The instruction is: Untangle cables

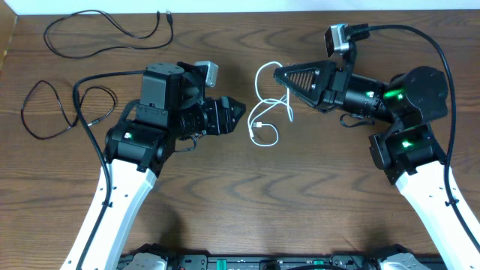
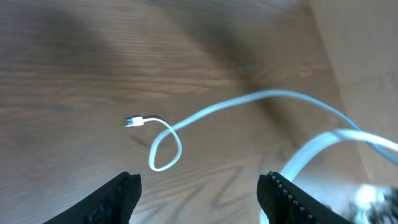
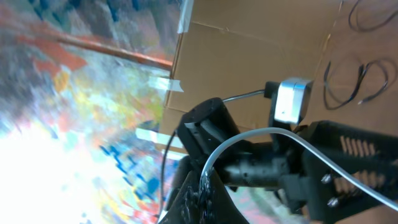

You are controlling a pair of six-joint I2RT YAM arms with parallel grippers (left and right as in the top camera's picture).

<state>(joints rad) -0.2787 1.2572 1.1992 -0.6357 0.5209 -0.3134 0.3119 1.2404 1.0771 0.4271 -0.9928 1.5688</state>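
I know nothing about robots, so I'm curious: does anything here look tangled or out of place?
Only the white cable stands out. It hangs in crossed loops between the left gripper and the right gripper, which holds all of it up in the air. The two black cables lie spread apart at the far left.

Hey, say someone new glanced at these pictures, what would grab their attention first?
Most likely the white cable, a bright looping squiggle above the centre of the dark wooden table, between the tips of the left gripper and the right gripper. Next come the two black cables, lying apart from it on the table's left side: one near the far edge and one closer in.
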